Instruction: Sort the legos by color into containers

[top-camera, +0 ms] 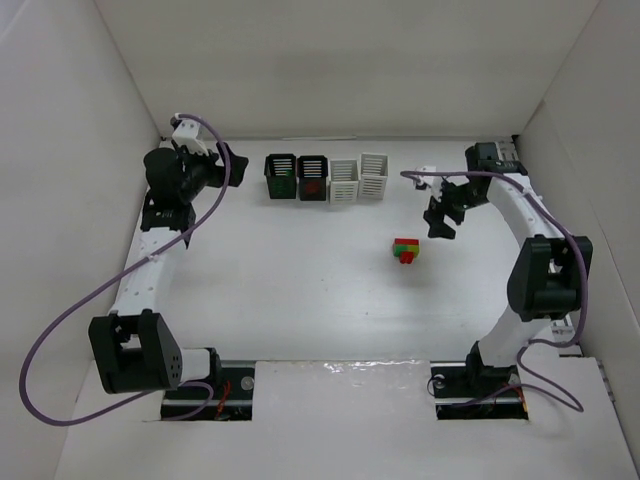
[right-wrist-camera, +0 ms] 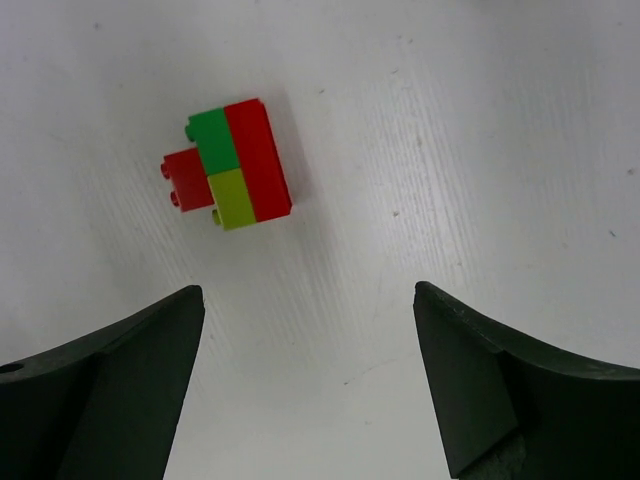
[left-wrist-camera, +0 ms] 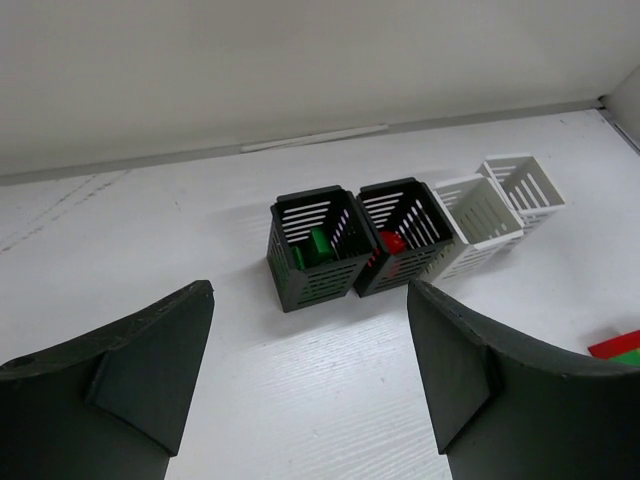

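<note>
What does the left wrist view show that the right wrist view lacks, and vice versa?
Only left wrist: four baskets, two black, two white, a green brick and a red brick in the black ones. Only right wrist: the yellow-green brick of the lego cluster. Both: that cluster, cut off at the left view's edge, the table, each arm's open fingers.

We are looking at a white table (top-camera: 300,310). Four small baskets are sitting on it in a row near the far edge, about in the middle. Going from left to right, we are seeing the first black basket (top-camera: 281,190), the second black basket (top-camera: 313,193), the first white basket (top-camera: 343,193) and the second white basket (top-camera: 374,188). They are standing upright, close side by side. A little lump of legos (top-camera: 406,249), stuck together, is lying on the bare table. It is sitting nearer to us and more toward the right edge, well apart from the baskets. We are seeing red, green and yellow-green bricks in it.
</note>
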Motion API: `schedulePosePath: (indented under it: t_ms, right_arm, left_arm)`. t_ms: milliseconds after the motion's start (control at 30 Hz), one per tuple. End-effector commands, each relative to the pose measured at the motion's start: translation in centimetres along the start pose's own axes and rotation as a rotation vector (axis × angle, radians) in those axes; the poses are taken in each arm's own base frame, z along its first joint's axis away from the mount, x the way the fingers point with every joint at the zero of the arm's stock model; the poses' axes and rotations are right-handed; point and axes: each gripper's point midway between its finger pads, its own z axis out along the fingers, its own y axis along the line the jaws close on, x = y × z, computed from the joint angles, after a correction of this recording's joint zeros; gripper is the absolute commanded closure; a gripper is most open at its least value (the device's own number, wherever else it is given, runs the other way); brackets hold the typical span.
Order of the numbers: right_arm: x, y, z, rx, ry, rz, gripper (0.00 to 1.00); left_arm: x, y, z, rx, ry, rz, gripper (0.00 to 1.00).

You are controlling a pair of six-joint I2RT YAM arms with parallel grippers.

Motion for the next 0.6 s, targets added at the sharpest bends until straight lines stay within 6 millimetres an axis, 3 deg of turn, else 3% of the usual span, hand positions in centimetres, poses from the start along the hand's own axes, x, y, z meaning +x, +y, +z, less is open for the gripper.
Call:
schedulePosePath:
  t_ms: [0,100,233,300,333,367,433,500,567]
  right_arm:
    - [0.8,1.6,0.2,-0.087,0.019,-0.139,0.1]
    - [1.7,2.2,1.4,-0.134,0.067,-0.244,0.12]
    - [3.8,1.1,3.3,-0.088,0.162,-0.369,0.16]
    - [2.9,-0.9,4.7,-0.02,0.158,-0.397,0.22]
    - [2.9,-1.3,5.6,0.006,0.161,-0.317,0.29]
    - [2.1,-3.3,5.9,0.091,0.139,-0.306,0.34]
    - [0.2,-5.2,5.9,0.19,0.093,-0.257,0.45]
    - [-1.5,-6.6,6.0,0.268,0.032,-0.187,0.56]
    - [-1.9,-6.8,6.3,0.296,0.028,-0.159,0.66]
  left_arm:
    - [-1.7,-1.8,-0.1,0.084,-0.046,0.048,0.25]
    - [-1.0,-2.0,-0.2,0.1,-0.027,0.04,0.25]
    - [-1.0,-2.0,-0.2,0.1,-0.027,0.04,0.26]
    - [-1.1,-1.9,-0.1,0.091,-0.028,0.04,0.26]
    - [-1.4,-1.8,-0.3,0.081,-0.038,0.044,0.26]
    - [-1.3,-1.5,-0.3,0.065,-0.032,0.04,0.26]
    - [-1.2,-1.4,-0.5,0.055,-0.034,0.039,0.26]
    - [-0.9,-1.2,-0.7,0.041,-0.028,0.044,0.26]
    - [-0.8,-1.3,-0.9,0.041,-0.029,0.045,0.26]
